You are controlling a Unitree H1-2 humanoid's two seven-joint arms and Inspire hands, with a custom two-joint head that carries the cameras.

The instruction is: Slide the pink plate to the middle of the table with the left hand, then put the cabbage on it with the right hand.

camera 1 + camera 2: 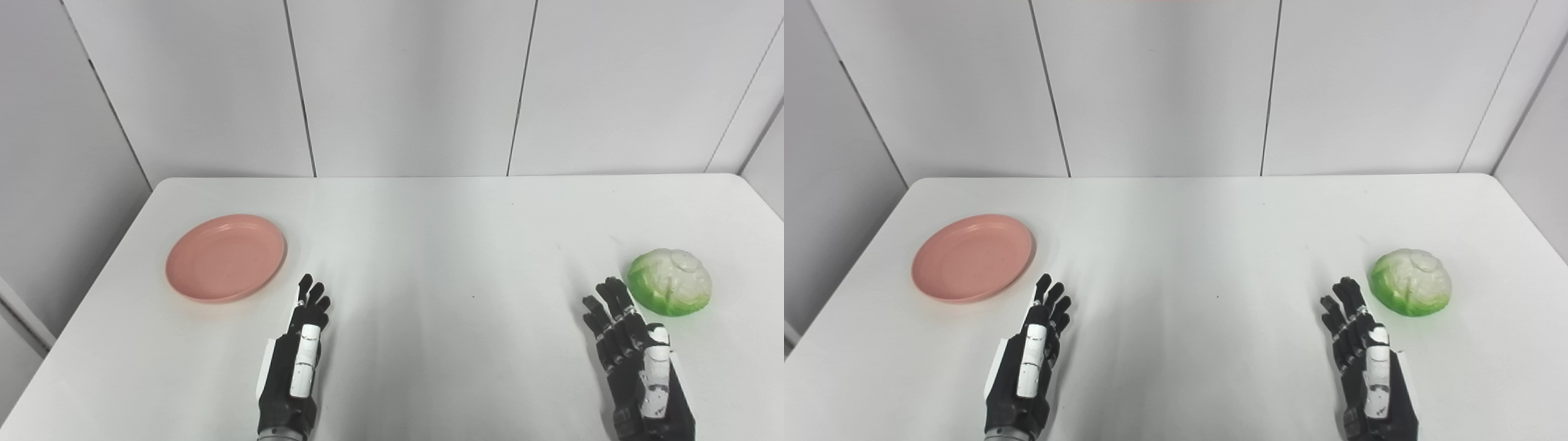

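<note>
Starting: pink plate (225,258) sits left of frame on our bench (429,245), cabbage (669,281) right. Left robot hand (300,361) and right robot hand (640,367) seemingly empty, fingers extended. Both steps remain.

The pink plate (225,257) lies flat on my left side of the white table (429,245), round, shallow and bare, with a low raised rim. It sits near the table's left edge, well apart from the middle. The cabbage (669,281) rests far over on my right side, a small rounded head, pale whitish on top and bright green around its lower leaves, sitting directly on the tabletop. Plate and cabbage are well apart from each other, with the open middle of the table between them.
</note>
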